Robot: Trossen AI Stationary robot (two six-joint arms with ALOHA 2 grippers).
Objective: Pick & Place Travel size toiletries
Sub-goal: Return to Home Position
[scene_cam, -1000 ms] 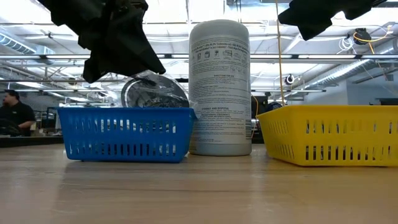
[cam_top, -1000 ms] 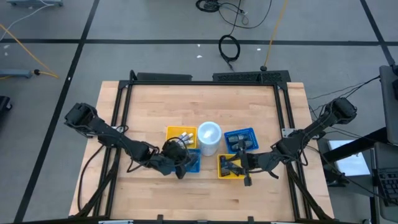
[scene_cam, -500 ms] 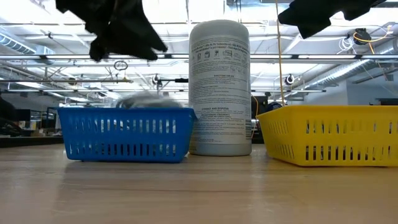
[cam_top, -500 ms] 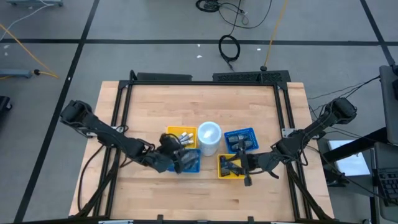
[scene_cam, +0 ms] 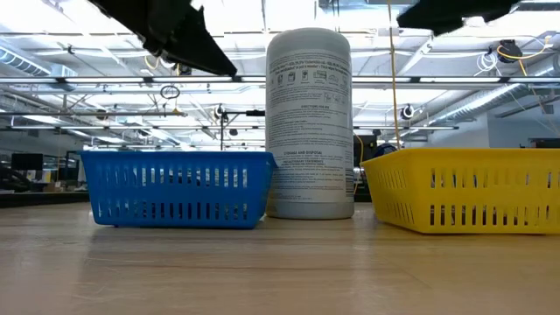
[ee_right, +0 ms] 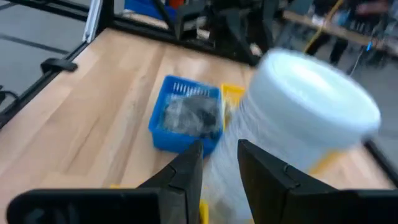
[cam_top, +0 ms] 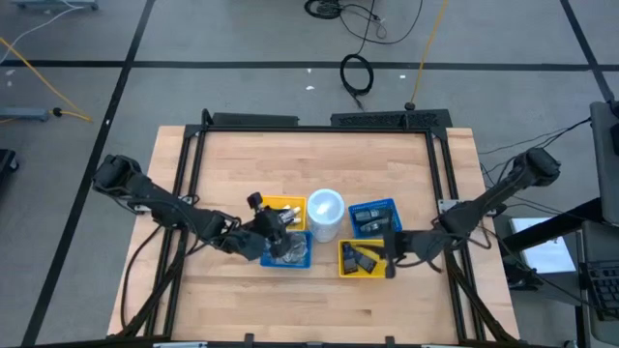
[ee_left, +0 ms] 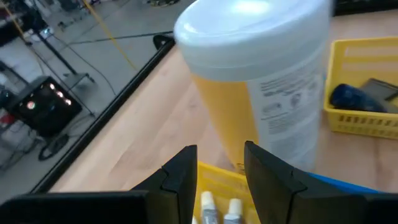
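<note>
My left gripper (cam_top: 280,230) hangs open and empty above the far end of the near-left blue basket (cam_top: 293,255), beside the far-left yellow basket (cam_top: 281,206). Its wrist view shows its gripper (ee_left: 217,180) over white squeeze tubes (ee_left: 217,211) in that yellow basket. Clear-wrapped dark pieces (ee_right: 186,113) lie in the blue basket. My right gripper (cam_top: 383,253) is open and empty above the right end of the near-right yellow basket (cam_top: 356,259), which holds dark packs (ee_left: 351,96). Its own view shows it (ee_right: 221,177) empty.
A big white cylinder tub (cam_top: 325,214) stands upright between the four baskets and also shows in the low view (scene_cam: 309,122). A second blue basket (cam_top: 373,217) with grey and dark items stands at its right. Bare wooden table lies at the far side and along the near edge.
The clear-wrapped round piece that hung under my left gripper has dropped into the near-left blue basket. My left gripper has then gone up and toward the table's far edge. My right gripper has drawn a little up and toward the table's far edge.
</note>
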